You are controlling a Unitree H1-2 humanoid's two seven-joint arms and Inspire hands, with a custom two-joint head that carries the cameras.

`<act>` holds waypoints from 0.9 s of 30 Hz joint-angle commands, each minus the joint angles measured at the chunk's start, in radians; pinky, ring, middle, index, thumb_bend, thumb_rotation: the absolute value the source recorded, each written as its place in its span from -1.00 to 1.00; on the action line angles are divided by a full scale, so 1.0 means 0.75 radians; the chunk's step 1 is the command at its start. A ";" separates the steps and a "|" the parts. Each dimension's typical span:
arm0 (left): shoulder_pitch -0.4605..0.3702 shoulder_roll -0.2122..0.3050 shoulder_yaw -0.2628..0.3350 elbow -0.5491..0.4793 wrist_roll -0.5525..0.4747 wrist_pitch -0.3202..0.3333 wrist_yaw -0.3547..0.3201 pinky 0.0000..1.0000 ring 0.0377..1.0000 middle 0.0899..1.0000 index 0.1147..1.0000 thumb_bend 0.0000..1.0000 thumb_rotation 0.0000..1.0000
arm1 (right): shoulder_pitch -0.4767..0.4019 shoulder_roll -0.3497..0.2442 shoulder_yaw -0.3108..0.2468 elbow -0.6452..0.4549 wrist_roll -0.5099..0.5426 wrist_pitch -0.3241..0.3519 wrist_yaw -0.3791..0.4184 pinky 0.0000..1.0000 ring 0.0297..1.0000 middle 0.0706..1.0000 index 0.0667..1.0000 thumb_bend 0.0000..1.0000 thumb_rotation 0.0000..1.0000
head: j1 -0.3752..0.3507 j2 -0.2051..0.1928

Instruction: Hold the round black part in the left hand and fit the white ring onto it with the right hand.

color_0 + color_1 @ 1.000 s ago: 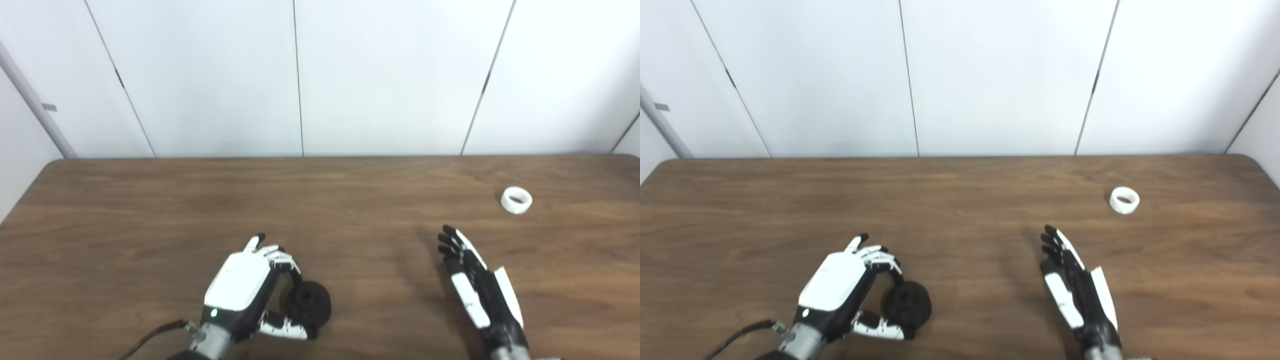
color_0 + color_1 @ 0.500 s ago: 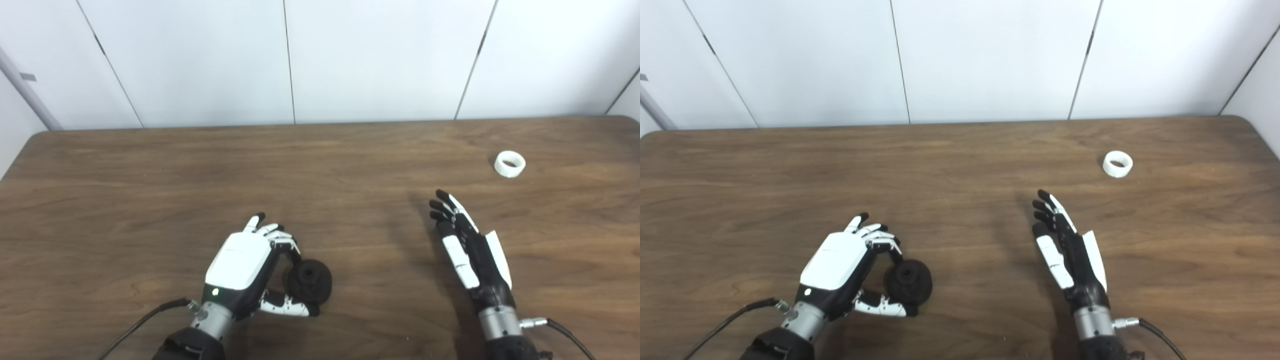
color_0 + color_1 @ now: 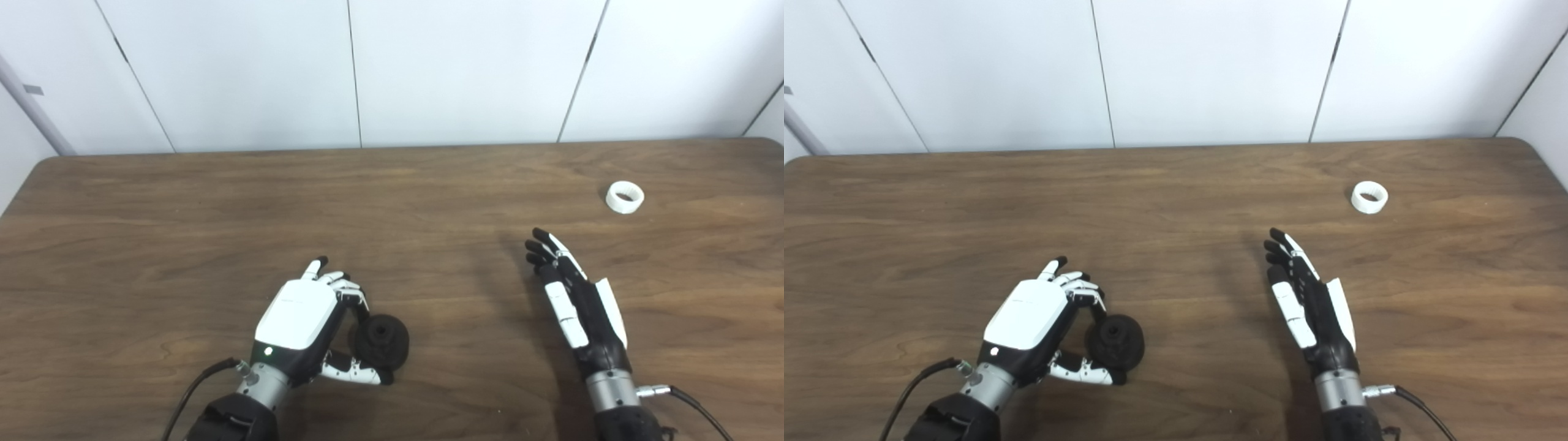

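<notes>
The left hand (image 3: 298, 318) pinched the round black part (image 3: 381, 340), steadying it; the right hand (image 3: 576, 303) (spread, empty) pointed toward the white ring (image 3: 625, 197) at one o'clock.

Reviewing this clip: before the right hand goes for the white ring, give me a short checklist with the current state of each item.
1. Left hand closed around the round black part: ok, fingers and thumb wrap it.
2. Black part lifted off the table: cannot tell; it sits low, at or near the surface.
3. Right hand free to grasp: ok, fingers extended, holding nothing.
4. White ring reachable and unobstructed: ok, it lies alone on the table, beyond and to the right of the right hand.
5. Ring orientation: ok, flat with its opening facing up.
6. Ring fitted on the black part: not ok, they are far apart.
</notes>
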 commanded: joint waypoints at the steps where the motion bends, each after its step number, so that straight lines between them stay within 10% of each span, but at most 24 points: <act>1: -0.001 0.010 -0.012 0.035 0.045 -0.002 -0.031 1.00 0.72 0.45 -0.17 0.05 -0.89 | 0.045 0.021 -0.018 -0.090 0.030 0.013 0.009 0.78 0.75 0.75 0.79 -0.01 1.00 | 0.000 0.000; 18: -0.004 0.001 -0.014 0.052 0.050 -0.005 -0.012 1.00 0.72 0.45 -0.17 0.05 -0.89 | -0.119 -0.170 -0.217 -0.295 -0.126 0.316 0.051 0.65 0.73 0.73 0.69 -0.07 0.78 | -0.049 -0.006; 20: -0.005 0.002 -0.013 0.050 0.049 -0.002 -0.017 1.00 0.72 0.45 -0.17 0.05 -0.89 | -0.144 -0.201 -0.224 -0.291 -0.196 0.338 0.039 -0.03 0.10 0.26 0.62 -0.05 0.65 | -0.049 -0.006; 22: -0.007 0.003 -0.012 0.056 0.048 -0.003 -0.015 1.00 0.72 0.45 -0.17 0.05 -0.89 | -0.162 -0.223 -0.227 -0.276 -0.236 0.346 0.040 -0.25 -0.09 0.09 0.61 -0.04 0.61 | -0.083 -0.012; 27: -0.012 0.013 -0.007 0.061 0.048 -0.009 -0.010 1.00 0.72 0.45 -0.16 0.05 -0.88 | -0.228 -0.301 -0.226 -0.213 -0.355 0.339 0.043 0.33 0.52 0.61 0.62 0.02 0.39 | -0.121 -0.011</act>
